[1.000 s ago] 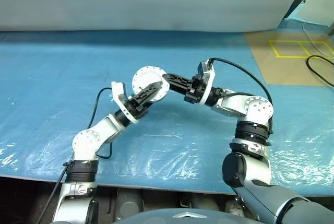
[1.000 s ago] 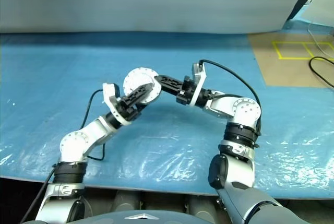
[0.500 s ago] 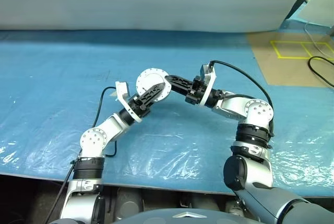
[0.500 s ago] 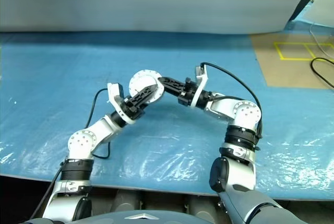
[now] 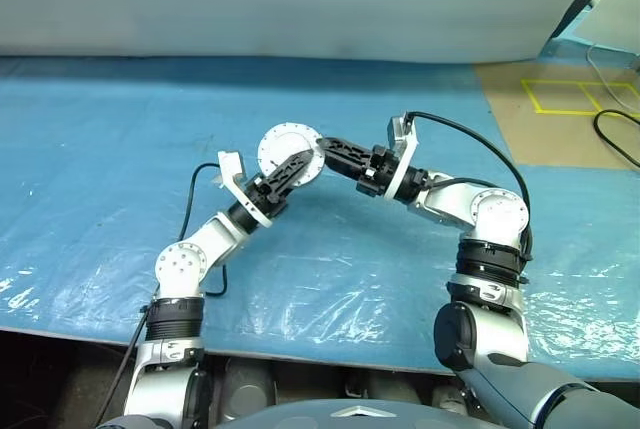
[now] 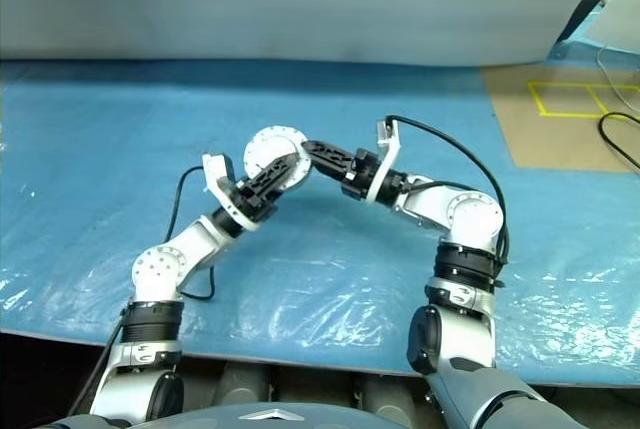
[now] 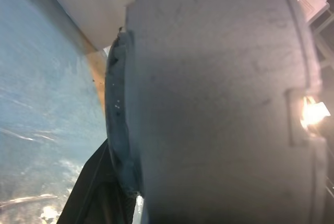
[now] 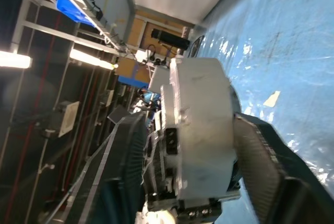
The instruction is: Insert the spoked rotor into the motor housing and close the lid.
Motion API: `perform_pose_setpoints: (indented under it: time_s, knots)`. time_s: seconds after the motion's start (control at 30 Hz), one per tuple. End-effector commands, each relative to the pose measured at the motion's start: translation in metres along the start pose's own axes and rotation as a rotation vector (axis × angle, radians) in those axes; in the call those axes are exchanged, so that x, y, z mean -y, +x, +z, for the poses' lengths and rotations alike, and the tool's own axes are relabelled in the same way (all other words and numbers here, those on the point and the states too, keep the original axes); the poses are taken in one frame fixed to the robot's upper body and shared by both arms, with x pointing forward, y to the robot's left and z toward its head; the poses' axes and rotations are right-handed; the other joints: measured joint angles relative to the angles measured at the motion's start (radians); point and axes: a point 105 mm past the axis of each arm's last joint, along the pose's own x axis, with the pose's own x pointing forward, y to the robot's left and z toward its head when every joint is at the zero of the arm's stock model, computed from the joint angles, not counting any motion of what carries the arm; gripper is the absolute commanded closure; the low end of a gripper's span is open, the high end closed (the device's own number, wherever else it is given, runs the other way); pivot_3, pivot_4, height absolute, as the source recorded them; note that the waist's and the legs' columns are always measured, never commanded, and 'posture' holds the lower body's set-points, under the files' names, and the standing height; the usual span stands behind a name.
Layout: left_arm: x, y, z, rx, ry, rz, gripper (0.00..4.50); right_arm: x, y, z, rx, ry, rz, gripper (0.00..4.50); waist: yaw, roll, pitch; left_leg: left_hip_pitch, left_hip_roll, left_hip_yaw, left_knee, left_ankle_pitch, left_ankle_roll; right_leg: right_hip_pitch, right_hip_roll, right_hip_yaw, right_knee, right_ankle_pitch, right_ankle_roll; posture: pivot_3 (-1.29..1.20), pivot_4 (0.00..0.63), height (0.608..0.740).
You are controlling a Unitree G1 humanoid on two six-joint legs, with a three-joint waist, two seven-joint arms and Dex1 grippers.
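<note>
In the left eye view, the motor housing is held up in the air above the blue plastic sheet that covers the table, and its round pale face with small marks around the rim looks toward the camera. The left gripper reaches up from the lower left, and its black fingers lie across the lower right part of this round face and grip the housing. The right gripper comes from the right side and meets the housing at its right edge; in this view I cannot tell if its fingers press on the housing. In the right eye view the same arrangement appears, with the housing between the two grippers above the sheet. In the left wrist view, the grey plain side of the housing is very close to the camera. In the right wrist view, the housing stands edge-on between the two ribbed black fingers, and a narrow gap remains on each side, so this gripper is open around it.
</note>
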Motion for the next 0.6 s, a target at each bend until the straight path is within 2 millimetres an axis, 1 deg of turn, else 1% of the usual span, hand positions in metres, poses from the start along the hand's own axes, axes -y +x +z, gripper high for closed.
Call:
perform_pose_setpoints:
  time_s: [0.03, 0.13, 0.23, 0.33, 0.43, 0.53, 0.6]
  knots:
    - [0.015, 0.004, 0.02, 0.066, 0.062, -0.047, 2.03, -0.011, 0.002, 0.001, -0.005, 0.014, 0.064, 1.73, 0.001, 0.0, 0.0, 0.0, 0.0, 0.0, 0.0, 0.0, 0.0, 0.0, 0.0, 0.0, 0.0, 0.0, 0.0, 0.0, 0.15, 0.74]
    - [0.024, 0.004, 0.032, 0.107, 0.095, -0.064, 2.03, -0.004, 0.0, 0.001, -0.004, 0.023, 0.033, 1.73, 0.001, 0.0, 0.0, -0.001, 0.0, -0.001, 0.001, 0.0, 0.0, 0.0, 0.0, -0.001, 0.0, 0.0, 0.0, 0.0, 0.15, 0.74]
    - [0.026, -0.006, 0.055, 0.199, 0.175, -0.026, 2.03, 0.002, -0.001, -0.001, -0.007, 0.026, 0.003, 1.73, 0.0, 0.0, 0.0, -0.002, 0.0, -0.001, 0.001, 0.0, 0.0, 0.0, 0.0, -0.002, 0.0, 0.0, 0.0, 0.0, 0.15, 0.74]
    - [0.014, -0.028, 0.095, 0.364, 0.308, 0.121, 2.03, 0.005, -0.001, -0.002, -0.01, 0.022, -0.011, 1.73, -0.002, 0.0, 0.0, -0.002, 0.001, -0.002, 0.002, 0.0, 0.0, 0.0, 0.0, -0.002, 0.0, 0.0, 0.0, 0.0, 0.15, 0.74]
    - [-0.003, -0.056, 0.127, 0.47, 0.43, 0.298, 2.03, 0.006, -0.001, -0.002, -0.011, 0.006, -0.025, 1.73, -0.003, 0.0, 0.0, -0.002, 0.001, -0.002, 0.002, 0.0, 0.0, 0.0, 0.0, -0.003, 0.0, 0.0, 0.0, 0.0, 0.15, 0.74]
    - [-0.02, -0.086, 0.156, 0.536, 0.523, 0.473, 2.03, 0.009, -0.001, -0.002, -0.014, -0.008, -0.045, 1.73, 0.0, 0.0, 0.0, -0.002, 0.001, -0.002, 0.002, 0.0, 0.0, 0.0, 0.0, -0.003, 0.0, 0.0, 0.0, 0.0, 0.15, 0.74]
    - [-0.03, -0.104, 0.168, 0.544, 0.565, 0.552, 2.03, 0.011, -0.001, -0.002, -0.018, -0.014, -0.05, 1.73, 0.001, 0.0, 0.0, -0.003, 0.001, -0.003, 0.002, 0.0, 0.0, 0.0, 0.0, -0.004, 0.0, 0.0, 0.0, 0.0, 0.15, 0.74]
